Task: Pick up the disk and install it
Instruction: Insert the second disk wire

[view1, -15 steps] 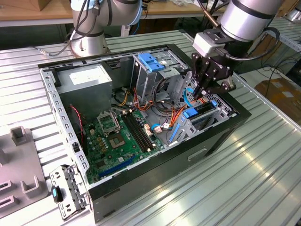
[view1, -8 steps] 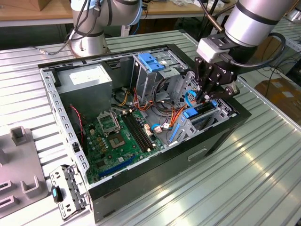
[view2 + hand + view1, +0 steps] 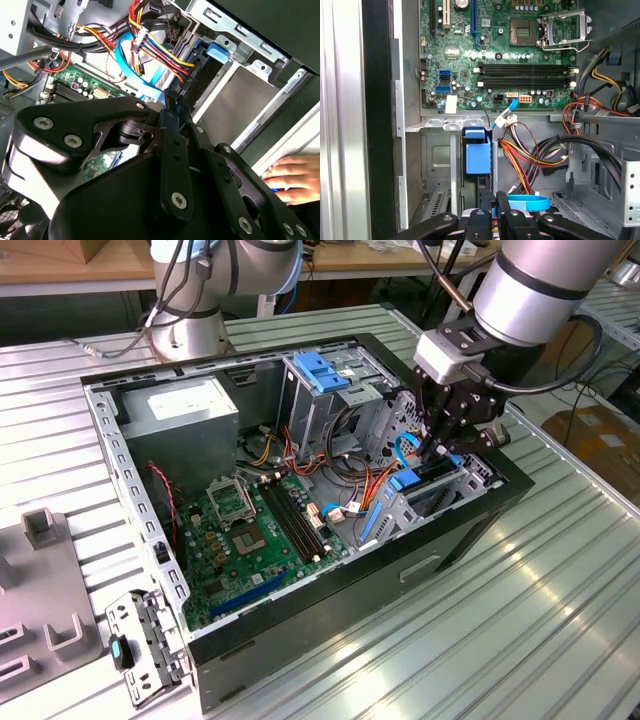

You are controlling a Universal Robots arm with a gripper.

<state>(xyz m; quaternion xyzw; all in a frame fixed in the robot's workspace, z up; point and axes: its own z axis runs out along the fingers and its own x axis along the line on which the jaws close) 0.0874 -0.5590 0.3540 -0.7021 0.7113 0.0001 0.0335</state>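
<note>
The exterior view looks down at an angle from well back, taking in the open computer case (image 3: 300,490) and the gripper (image 3: 437,445) above its drive bay. Both wrist views sit close behind the gripper (image 3: 492,220) (image 3: 172,107): the first faces the motherboard (image 3: 505,55) beyond it, the second the cables (image 3: 150,45) just ahead

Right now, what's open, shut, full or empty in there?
computer case: lying flat, side open
claw: shut, at the disk's end
disk: on edge in the drive bay
processor socket: cover open, empty
memory slots: empty
</note>
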